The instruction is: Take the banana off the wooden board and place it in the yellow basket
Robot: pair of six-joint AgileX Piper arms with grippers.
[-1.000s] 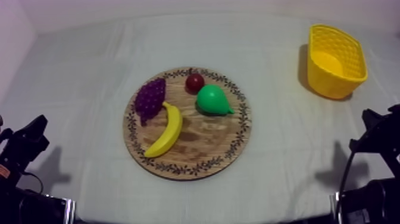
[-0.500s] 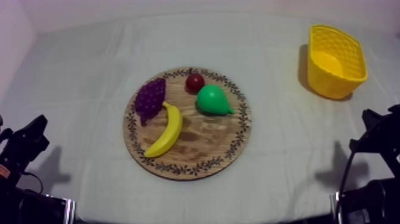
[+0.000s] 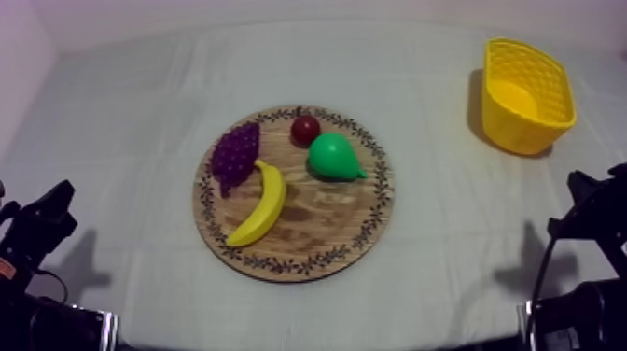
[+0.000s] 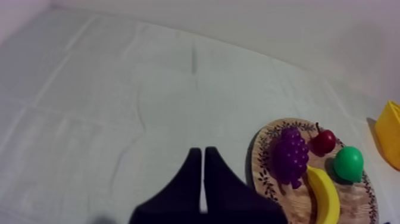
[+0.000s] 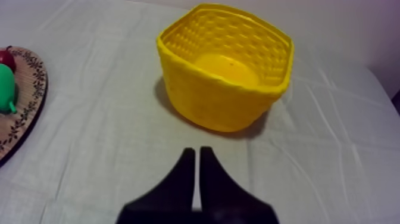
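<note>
Centrally, banana [image 3: 260,205] on wooden board [image 3: 322,238], well apart from both jaws — each closed, holding nothing

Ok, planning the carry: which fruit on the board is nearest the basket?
The green pear, on the board half facing the basket; banana, grapes, small red fruit lie farther.

Overhead slant, low wrists; common board [image 3: 317,224].
</note>
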